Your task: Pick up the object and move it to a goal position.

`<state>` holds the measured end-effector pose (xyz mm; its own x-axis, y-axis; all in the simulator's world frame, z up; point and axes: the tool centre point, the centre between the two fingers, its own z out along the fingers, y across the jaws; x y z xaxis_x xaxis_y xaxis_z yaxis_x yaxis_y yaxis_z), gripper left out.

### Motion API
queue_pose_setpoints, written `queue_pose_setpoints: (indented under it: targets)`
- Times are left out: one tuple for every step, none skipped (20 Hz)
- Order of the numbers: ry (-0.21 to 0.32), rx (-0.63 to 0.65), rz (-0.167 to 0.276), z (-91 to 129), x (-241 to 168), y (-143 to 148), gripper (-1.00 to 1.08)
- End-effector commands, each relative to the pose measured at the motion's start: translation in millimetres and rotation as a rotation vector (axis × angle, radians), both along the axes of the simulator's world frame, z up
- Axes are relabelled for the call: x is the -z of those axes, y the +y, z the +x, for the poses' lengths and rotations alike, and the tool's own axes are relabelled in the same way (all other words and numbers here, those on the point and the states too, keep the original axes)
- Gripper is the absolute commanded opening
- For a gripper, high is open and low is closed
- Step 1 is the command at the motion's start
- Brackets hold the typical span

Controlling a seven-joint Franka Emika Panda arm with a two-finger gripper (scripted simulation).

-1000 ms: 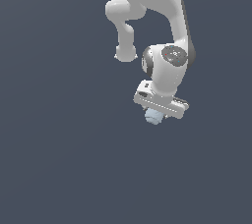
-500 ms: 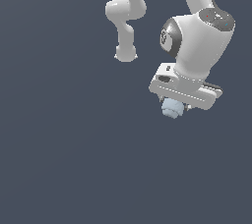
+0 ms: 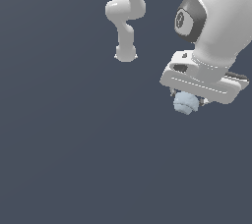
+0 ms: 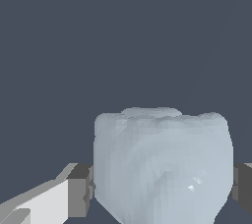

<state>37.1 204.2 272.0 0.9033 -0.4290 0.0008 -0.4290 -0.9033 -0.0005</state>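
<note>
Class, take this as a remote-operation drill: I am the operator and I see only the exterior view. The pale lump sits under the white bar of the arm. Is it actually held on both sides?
Observer: Yes. In the wrist view a dark pad presses one side of the object and another pad the opposite side.
Operator: Is the tool gripping it centrally?
Observer: Roughly: the object fills the gap between the pads, and its lumpy end pokes out past them.
Operator: Anything beyond it?
Observer: Only plain dark grey background shows past the object in the wrist view.
</note>
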Motion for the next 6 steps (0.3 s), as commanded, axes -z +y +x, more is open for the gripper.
queue_pose_setpoints:
  targets:
    - [0.001,0.001,0.0,1.9,-5.6,3.0,-1.0]
    - [0.001,0.001,0.0,2.4,-6.8,3.7,-1.0]
    - [0.001,0.001,0.0,2.8,-7.7,4.2,-1.0]
    - [0.001,0.001,0.0,3.2,-8.1,4.5,-1.0]
    - [0.001,0.001,0.0,3.4,-8.3,4.6,-1.0]
    - [0.001,0.001,0.0,3.4,-8.3,4.7,-1.0]
